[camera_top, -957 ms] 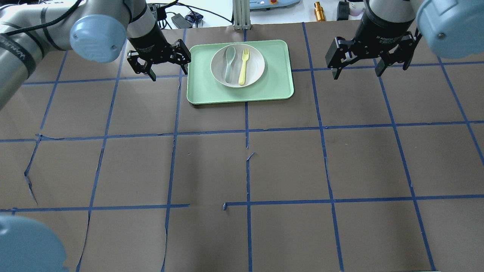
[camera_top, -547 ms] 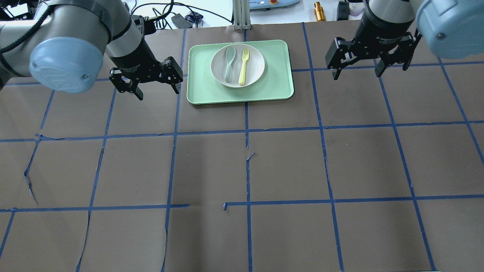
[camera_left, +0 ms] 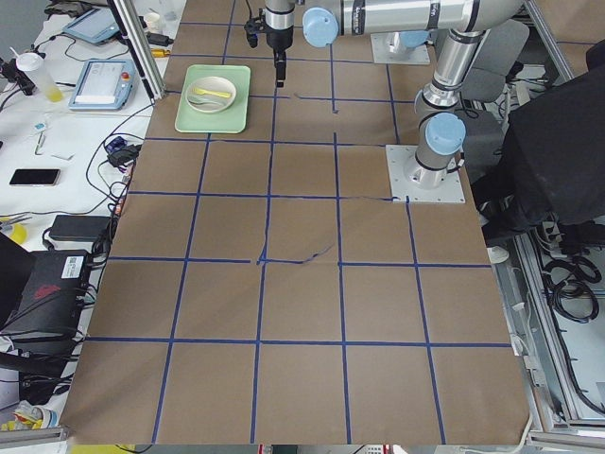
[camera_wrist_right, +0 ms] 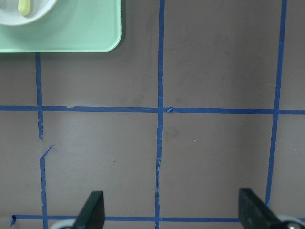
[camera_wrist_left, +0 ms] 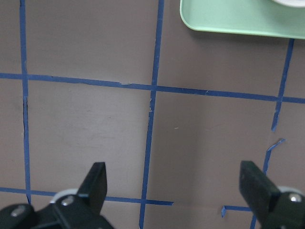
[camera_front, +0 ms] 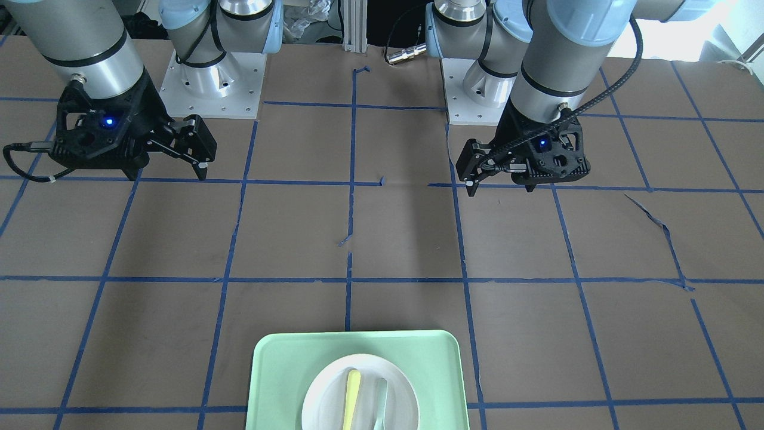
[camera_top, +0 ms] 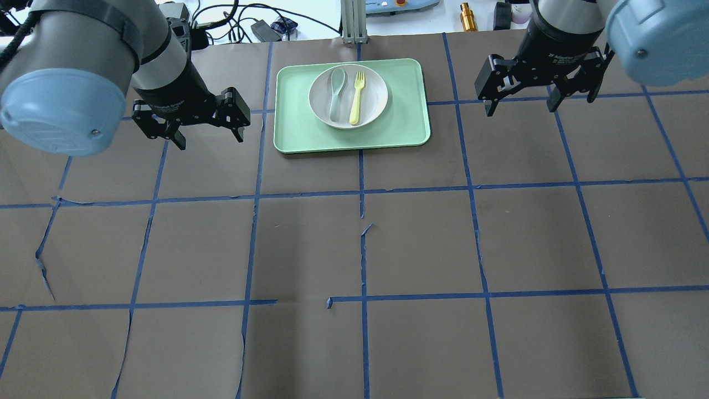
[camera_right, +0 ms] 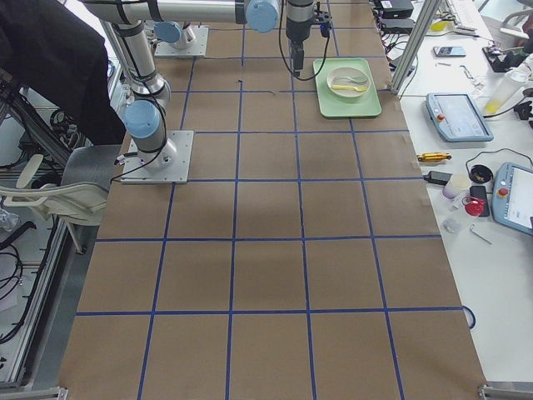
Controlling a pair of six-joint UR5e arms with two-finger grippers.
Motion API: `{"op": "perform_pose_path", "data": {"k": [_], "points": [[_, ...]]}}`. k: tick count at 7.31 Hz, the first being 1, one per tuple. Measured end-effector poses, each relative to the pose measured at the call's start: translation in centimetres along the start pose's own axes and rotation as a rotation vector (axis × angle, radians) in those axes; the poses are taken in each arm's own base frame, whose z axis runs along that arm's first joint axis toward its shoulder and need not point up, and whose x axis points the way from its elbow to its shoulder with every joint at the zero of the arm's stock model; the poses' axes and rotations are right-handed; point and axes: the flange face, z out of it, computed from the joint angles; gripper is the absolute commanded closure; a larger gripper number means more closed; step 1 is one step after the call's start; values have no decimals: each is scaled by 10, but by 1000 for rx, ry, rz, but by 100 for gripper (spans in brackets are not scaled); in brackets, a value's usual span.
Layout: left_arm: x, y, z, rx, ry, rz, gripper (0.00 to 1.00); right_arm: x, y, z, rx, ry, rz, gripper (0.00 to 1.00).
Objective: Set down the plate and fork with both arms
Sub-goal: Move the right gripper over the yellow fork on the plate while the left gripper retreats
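Observation:
The white plate [camera_top: 373,95] sits on a light-green tray [camera_top: 410,123] at the far middle of the table. The pale-yellow fork [camera_top: 357,98] lies in the plate, beside a grey-green spoon [camera_top: 335,94]. My left gripper [camera_top: 210,141] is open and empty, above the table to the left of the tray. My right gripper [camera_top: 520,110] is open and empty, right of the tray. The left wrist view shows open fingers [camera_wrist_left: 97,174] over bare table and a tray corner [camera_wrist_left: 238,19]. The right wrist view shows the tray [camera_wrist_right: 76,33], the plate's edge [camera_wrist_right: 40,12] and the fork's handle end [camera_wrist_right: 24,5].
The table is covered in brown paper with a blue tape grid, torn in places [camera_top: 44,266]. An aluminium post [camera_top: 353,22], cables and a brass cylinder [camera_top: 468,16] stand beyond the far edge. The arm bases [camera_front: 212,89] are on the near side.
My left gripper has moved left and back toward the robot, away from the tray, still open. The right gripper has hardly moved. Plate, fork and spoon are unchanged.

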Motion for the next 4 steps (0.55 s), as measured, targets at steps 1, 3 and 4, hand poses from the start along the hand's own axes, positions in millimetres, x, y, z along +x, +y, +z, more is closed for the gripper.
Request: {"op": "perform_pose_path", "data": {"k": [1, 3, 4], "points": [[0, 0, 2, -3, -1, -2, 0, -10, -9, 8, 17, -4, -17, 0], [0, 1, 3, -6, -1, -1, 0, -80, -41, 47, 54, -21, -72, 0], [1, 1, 3, -6, -2, 0, 0, -113, -66, 71, 70, -29, -51, 0]]}}
